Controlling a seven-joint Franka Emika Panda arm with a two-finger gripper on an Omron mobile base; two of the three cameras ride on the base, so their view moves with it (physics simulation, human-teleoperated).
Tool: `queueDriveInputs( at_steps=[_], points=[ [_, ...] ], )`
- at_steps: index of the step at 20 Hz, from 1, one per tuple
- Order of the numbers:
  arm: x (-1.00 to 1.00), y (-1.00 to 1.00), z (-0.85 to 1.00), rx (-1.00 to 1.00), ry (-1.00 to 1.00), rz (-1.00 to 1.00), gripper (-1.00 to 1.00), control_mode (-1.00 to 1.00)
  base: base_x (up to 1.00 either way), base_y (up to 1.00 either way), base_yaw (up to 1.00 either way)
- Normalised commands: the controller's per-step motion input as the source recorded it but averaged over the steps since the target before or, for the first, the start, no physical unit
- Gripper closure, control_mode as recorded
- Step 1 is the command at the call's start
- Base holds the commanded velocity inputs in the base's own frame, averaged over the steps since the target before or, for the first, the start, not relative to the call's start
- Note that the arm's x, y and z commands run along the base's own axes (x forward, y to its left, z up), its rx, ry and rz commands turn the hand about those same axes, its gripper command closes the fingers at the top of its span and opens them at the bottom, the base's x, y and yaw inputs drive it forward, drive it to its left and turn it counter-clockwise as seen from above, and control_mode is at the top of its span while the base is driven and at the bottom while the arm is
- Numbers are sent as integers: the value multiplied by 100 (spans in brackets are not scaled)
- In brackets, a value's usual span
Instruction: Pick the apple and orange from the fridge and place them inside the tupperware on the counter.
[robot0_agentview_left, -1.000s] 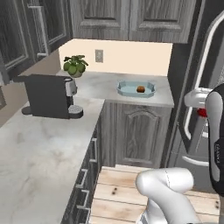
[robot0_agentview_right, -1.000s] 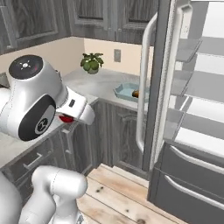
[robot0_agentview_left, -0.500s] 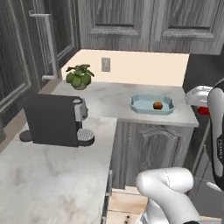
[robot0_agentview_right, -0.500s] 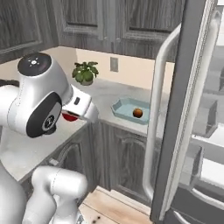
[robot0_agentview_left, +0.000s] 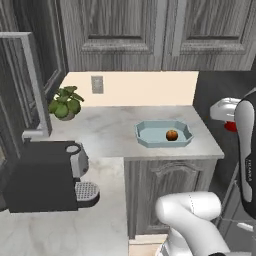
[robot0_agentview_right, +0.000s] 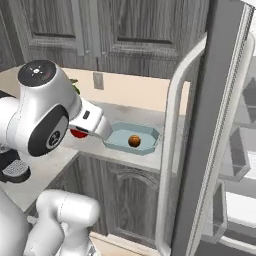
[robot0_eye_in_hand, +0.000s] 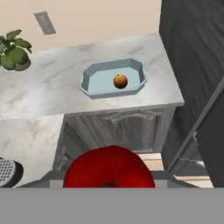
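Note:
My gripper (robot0_agentview_left: 228, 121) is shut on the apple (robot0_eye_in_hand: 109, 168), a glossy dark red ball that looms at the bottom of the hand view. The apple (robot0_agentview_right: 78, 133) hangs in the air in front of the counter (robot0_agentview_left: 110, 132), short of the tupperware (robot0_agentview_left: 164, 134). This light blue-grey tray (robot0_eye_in_hand: 94, 83) lies near the counter's right end. The orange (robot0_eye_in_hand: 120, 81) sits inside it, right of its middle. The fridge door (robot0_agentview_right: 220, 125) stands open on the right, with its pale curved handle (robot0_agentview_right: 170, 150) facing me.
A potted plant (robot0_agentview_left: 65, 102) stands at the back left of the counter, below a wall outlet (robot0_agentview_left: 97, 84). A dark coffee machine (robot0_agentview_left: 45, 175) occupies the near left counter. Dark grey cabinet doors (robot0_eye_in_hand: 113, 131) run below the slab.
The whole picture has shifted: the base has turned and drawn up to the counter, so the tray now lies nearer and more central. The apple stays in the shut gripper.

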Motion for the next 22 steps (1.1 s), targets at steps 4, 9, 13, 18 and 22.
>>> queueDriveInputs(
  at_steps=[4,9,13,18,22],
  points=[
    [0,0,0,0,0,0,100,100,92,14,-33],
    [0,0,0,0,0,0,100,100,100,21,-6],
    [37,27,-43,0,44,7,100,-100,23,7,0],
    [21,55,-89,-9,52,7,100,-100,0,0,0],
    [19,34,-91,0,8,3,100,-100,0,0,0]
  ],
)
